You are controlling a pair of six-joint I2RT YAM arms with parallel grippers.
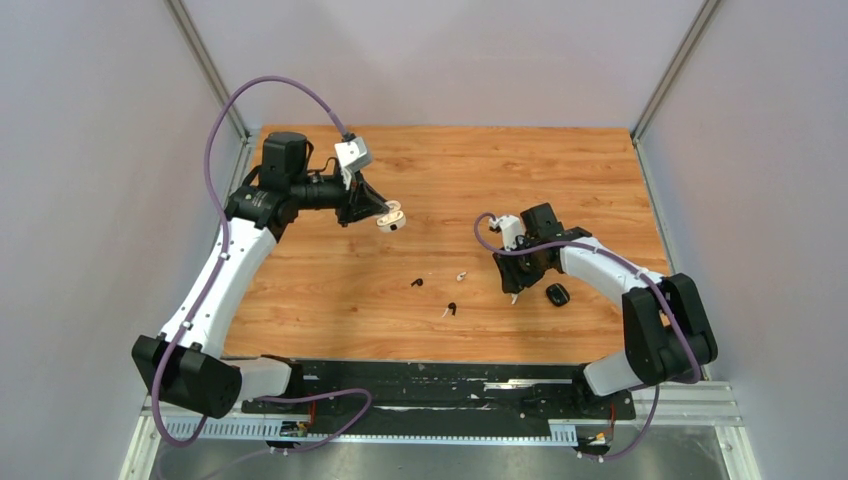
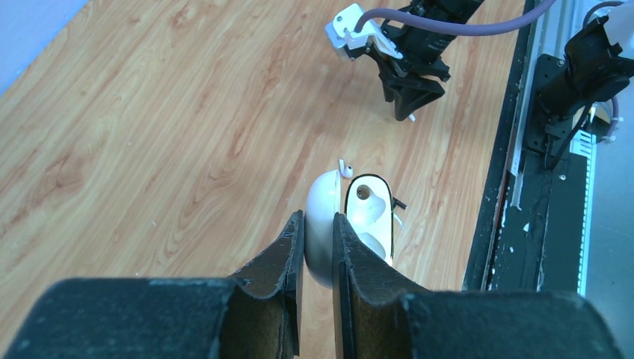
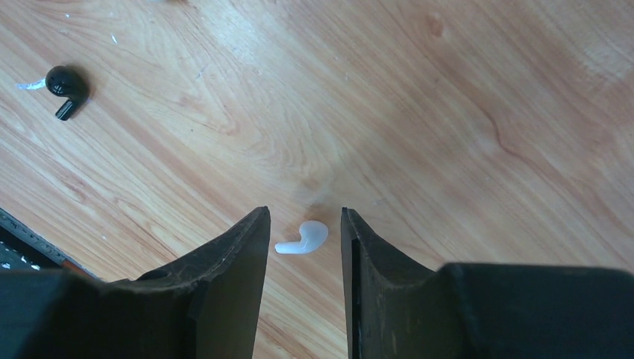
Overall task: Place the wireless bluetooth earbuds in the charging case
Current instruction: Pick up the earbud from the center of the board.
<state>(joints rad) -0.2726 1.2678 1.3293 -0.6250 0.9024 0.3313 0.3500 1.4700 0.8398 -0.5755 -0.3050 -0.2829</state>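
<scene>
Top view: the left pincer [image 1: 384, 212], upper left of centre, is clamping the white case [image 1: 393, 219]; the right pincer [image 1: 515, 290] is pointing down right of centre, a black bud [image 1: 452, 307] lying left of it; left wrist: the white case [image 2: 370, 217] is gaping open, one half squeezed in the left pincer [image 2: 318, 218]; right wrist: the right pincer [image 3: 303, 215] is standing with jaws apart; a white bud [image 3: 302, 238] is lying between them, lower centre, touching neither.

Your wooden table [image 1: 330, 300] carries one black earbud [image 1: 416, 283], a second black earbud [image 1: 452, 307] and a white earbud [image 1: 461, 275] near the middle, closer to its near edge. Another white earbud [image 3: 303, 238] lies further right, and a small black case [image 1: 557, 294] lies beside it toward the right edge.
</scene>
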